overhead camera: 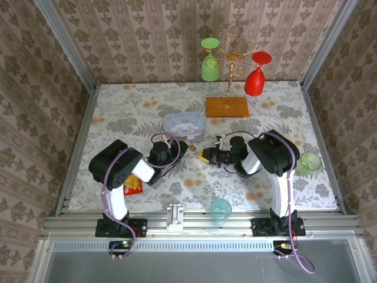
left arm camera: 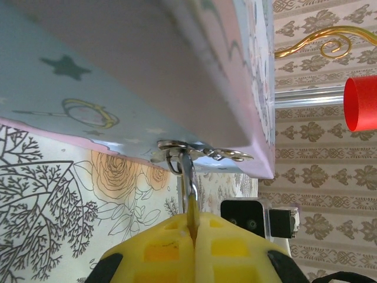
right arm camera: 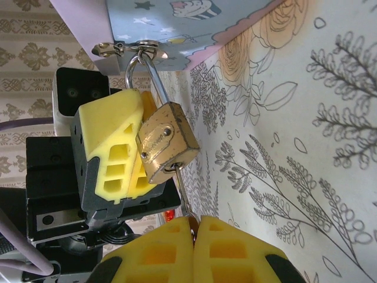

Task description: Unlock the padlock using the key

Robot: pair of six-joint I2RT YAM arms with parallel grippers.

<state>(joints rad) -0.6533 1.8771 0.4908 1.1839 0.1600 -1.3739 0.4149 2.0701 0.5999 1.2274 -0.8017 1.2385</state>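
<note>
The padlock (right arm camera: pixel 168 141) is hanging from the hasp at the middle of the blue tin's (overhead camera: pixel 184 125) front side, mid-counter (overhead camera: pixel 118 118). The left end effector (left arm camera: pixel 193 233) is pinching it tight by the shackle. The right end effector (right arm camera: pixel 193 229) is clamping the key (right arm camera: pixel 184 197), which is sitting in the keyhole.

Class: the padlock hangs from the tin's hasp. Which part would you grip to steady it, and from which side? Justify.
I'd grip the padlock across its broad flat brass faces, coming in from the side. Its shackle is thin and round and threaded through the hasp of the tin, and the key occupies the opposite end.
</note>
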